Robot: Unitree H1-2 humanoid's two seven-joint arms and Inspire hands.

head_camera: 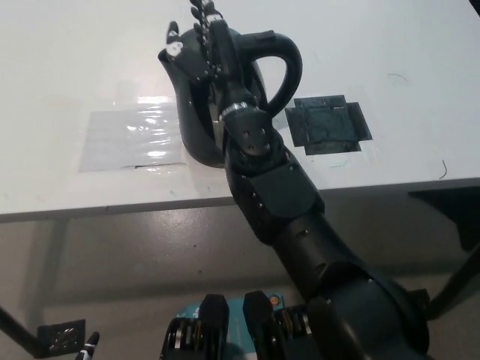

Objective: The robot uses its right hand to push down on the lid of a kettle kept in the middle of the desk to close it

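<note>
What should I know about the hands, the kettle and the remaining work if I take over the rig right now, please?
Right robot hand: black, fingers extended, resting on top of the dark grey kettle with the looped handle, over the lid area.
Left robot hand: only a tip shows at the bottom left edge; state unreadable.
Kettle: upright on the white desk, between the clear plastic sheet and the dark tape patch.
Done: hand placed on kettle top.
Left: the lid is hidden by the hand, so confirm closure, press if needed, then withdraw.
</note>
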